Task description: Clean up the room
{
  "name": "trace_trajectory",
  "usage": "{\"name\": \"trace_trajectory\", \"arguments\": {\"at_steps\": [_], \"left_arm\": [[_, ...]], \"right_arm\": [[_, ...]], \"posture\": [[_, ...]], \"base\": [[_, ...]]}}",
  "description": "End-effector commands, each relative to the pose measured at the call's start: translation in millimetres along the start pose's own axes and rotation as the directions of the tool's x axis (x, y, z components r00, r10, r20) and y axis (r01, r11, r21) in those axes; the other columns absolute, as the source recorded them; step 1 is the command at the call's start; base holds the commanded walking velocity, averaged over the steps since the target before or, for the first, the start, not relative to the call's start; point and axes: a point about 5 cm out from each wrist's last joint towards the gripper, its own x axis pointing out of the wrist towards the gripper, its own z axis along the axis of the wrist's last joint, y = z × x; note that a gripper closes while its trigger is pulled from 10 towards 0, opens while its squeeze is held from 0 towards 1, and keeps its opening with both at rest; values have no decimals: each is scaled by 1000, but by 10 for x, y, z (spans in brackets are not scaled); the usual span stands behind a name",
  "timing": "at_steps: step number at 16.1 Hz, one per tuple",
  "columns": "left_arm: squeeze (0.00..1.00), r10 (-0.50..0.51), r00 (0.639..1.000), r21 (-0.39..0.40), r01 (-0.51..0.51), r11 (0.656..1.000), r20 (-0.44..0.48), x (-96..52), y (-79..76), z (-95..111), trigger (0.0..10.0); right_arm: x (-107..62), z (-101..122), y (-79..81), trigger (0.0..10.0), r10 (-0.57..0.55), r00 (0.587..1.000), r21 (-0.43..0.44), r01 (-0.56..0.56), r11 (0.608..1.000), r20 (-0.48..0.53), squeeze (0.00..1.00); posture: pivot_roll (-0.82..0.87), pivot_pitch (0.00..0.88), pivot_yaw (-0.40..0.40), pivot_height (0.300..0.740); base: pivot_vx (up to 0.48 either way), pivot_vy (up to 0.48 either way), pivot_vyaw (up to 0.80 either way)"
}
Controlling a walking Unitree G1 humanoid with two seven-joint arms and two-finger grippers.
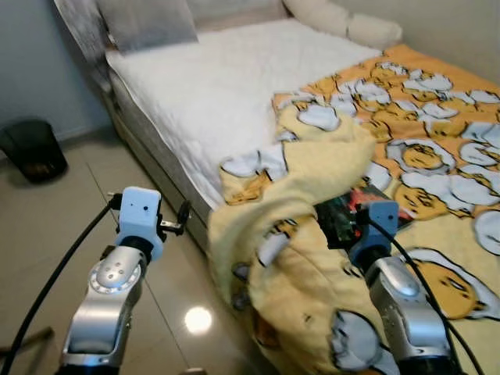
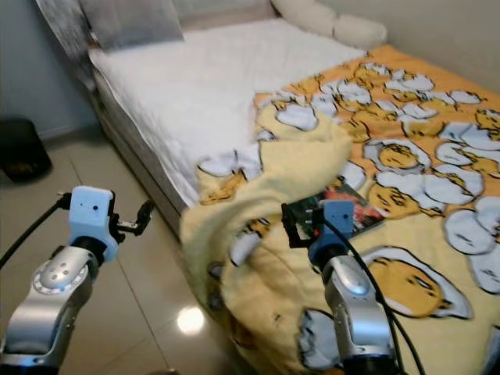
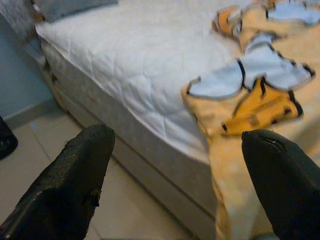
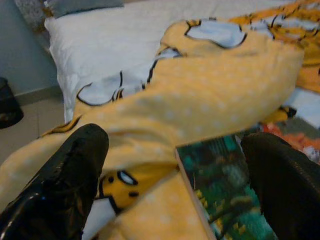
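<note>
A yellow blanket (image 1: 328,168) printed with egg figures lies rumpled over the near half of the bed and hangs down its side. A fold of it covers part of a colourful book (image 2: 355,209) lying on the blanket. My right gripper (image 2: 301,223) hovers open just in front of the book (image 4: 225,170), its fingers either side of the fold. My left gripper (image 1: 178,219) is open over the floor beside the bed's edge, with nothing in it; in the left wrist view its fingers (image 3: 75,170) frame the bed side and the blanket's hanging corner (image 3: 250,105).
The bare white mattress (image 1: 219,78) takes up the far half of the bed. A grey pillow (image 1: 144,23) and white pillows (image 1: 344,19) lie at its head. A black bin (image 1: 33,148) stands on the tiled floor (image 1: 70,219) by the wall at left.
</note>
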Motion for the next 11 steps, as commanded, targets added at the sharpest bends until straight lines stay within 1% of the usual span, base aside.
{"name": "trace_trajectory", "arguments": {"at_steps": [1, 6, 7, 9, 10, 11], "left_arm": [[945, -44, 999, 34, 44, 998, -3, -13, -38, 3, 10000], [973, -122, 992, 62, 122, 991, -9, -38, -88, -12, 10000], [965, -154, 988, 80, 156, 985, -24, -59, -88, -25, 10000], [953, -240, 969, 104, 244, 964, -49, -103, -104, -48, 10000], [945, -318, 946, 143, 324, 935, -66, -90, -113, -52, 10000], [945, -361, 930, 160, 369, 916, -74, -73, -128, -44, 10000]], "right_arm": [[20, 21, 22, 10000, 4, 1000, -2, -4, 1000, -3, 1000], [26, 23, 14, 10000, -3, 1000, 11, 3, 1000, -5, 1000], [32, 39, -2, 10000, -15, 1000, 33, 15, 999, -5, 1000], [80, 48, -53, 10000, -64, 998, 120, 67, 991, -30, 1000], [167, 12, -116, 10000, -118, 988, 185, 134, 974, -96, 0], [215, 2, -135, 10000, -120, 985, 199, 142, 970, -121, 0]], "posture": [[1, 0, -28, 740], [4, 0, -29, 740], [5, 0, -30, 740], [2, 0, -19, 740], [1, 0, -11, 740], [-1, 0, -6, 740]], "base": [[0, 0, 0], [0, 0, 0], [0, 0, 0], [0, 0, 0], [0, 0, 0], [0, 0, 0]]}}
